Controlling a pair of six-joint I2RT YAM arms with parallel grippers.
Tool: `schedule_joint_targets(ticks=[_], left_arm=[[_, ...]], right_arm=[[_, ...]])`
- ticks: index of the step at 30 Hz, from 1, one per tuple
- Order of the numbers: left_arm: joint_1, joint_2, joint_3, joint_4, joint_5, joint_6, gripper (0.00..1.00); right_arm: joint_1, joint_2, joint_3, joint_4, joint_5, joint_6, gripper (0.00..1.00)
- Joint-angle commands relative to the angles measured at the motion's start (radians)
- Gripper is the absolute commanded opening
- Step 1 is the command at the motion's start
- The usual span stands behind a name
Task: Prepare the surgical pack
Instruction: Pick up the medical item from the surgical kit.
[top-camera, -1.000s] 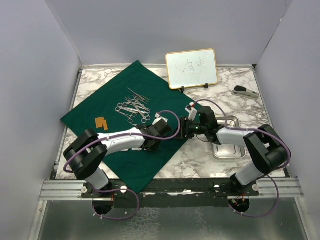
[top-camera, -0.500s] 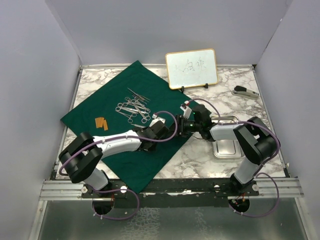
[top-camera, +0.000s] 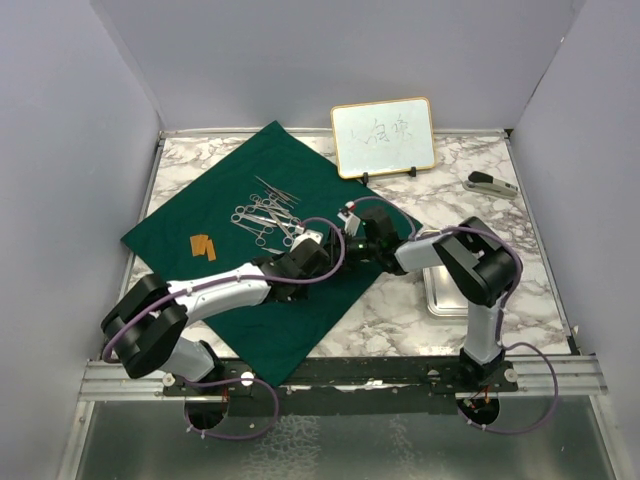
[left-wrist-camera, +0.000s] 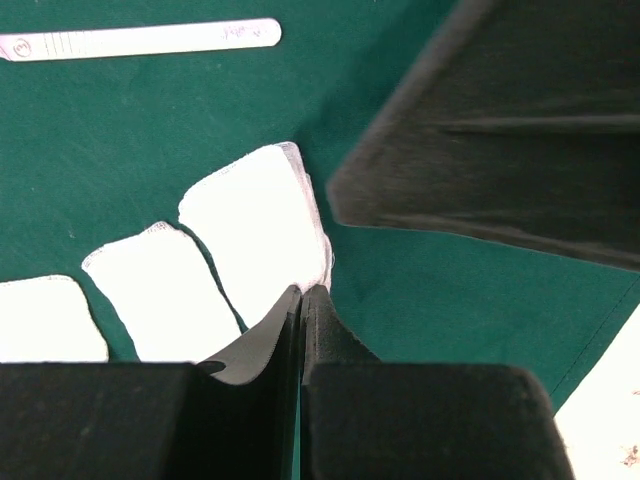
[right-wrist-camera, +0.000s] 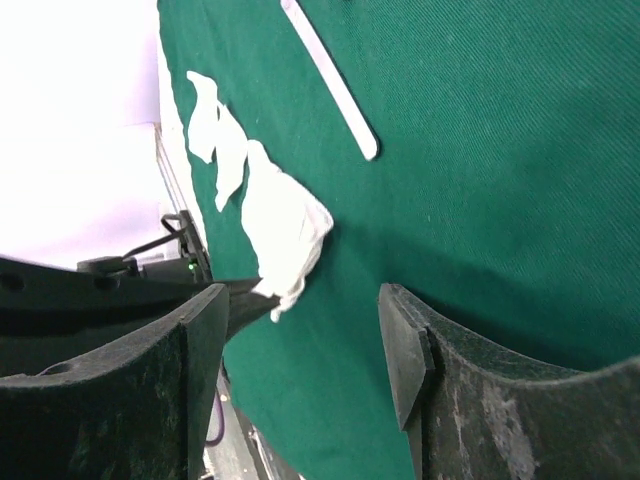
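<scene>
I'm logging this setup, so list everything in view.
cloth sheet: one, dark green, table's left
instruments: several, silver, clustered on cloth
flat handle: one, silver, on cloth
gauze squares: three visible, white, on cloth
orange pieces: few, cloth's left
tray: one, steel, right side, partly hidden
whiteboard: one, gold-framed, back
grey object: one, far right
table: one, marbled white
left pincer: black, shut on a gauze edge
right pincer: black, open above cloth

the cloth sheet (right-wrist-camera: 500, 150) is dark green woven fabric, matt, with a fine diagonal rib. the gauze square (left-wrist-camera: 255, 230) is soft white textile with fuzzy edges. the flat instrument handle (left-wrist-camera: 140, 40) is smooth satin metal. the fingers (left-wrist-camera: 420, 420) of the left gripper (left-wrist-camera: 302, 292) look matt black plastic, slightly grainy.
</scene>
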Motion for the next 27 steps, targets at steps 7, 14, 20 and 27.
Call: schedule_joint_targets(ticks=[7, 14, 20, 27], left_arm=[[0.007, -0.055, -0.038, 0.017, 0.026, -0.019, 0.00], [0.007, -0.067, -0.047, 0.022, 0.025, -0.017, 0.00], [0.009, -0.072, -0.056, 0.031, 0.032, -0.011, 0.00], [0.010, -0.079, -0.060, 0.032, 0.033, -0.009, 0.00]], right_arm=[[0.095, 0.148, 0.113, 0.036, 0.002, 0.121, 0.59], [0.110, 0.082, 0.059, -0.048, 0.122, 0.146, 0.57], [0.110, 0.093, 0.037, -0.043, 0.102, 0.188, 0.55], [0.130, 0.147, 0.050, 0.025, 0.056, 0.241, 0.48]])
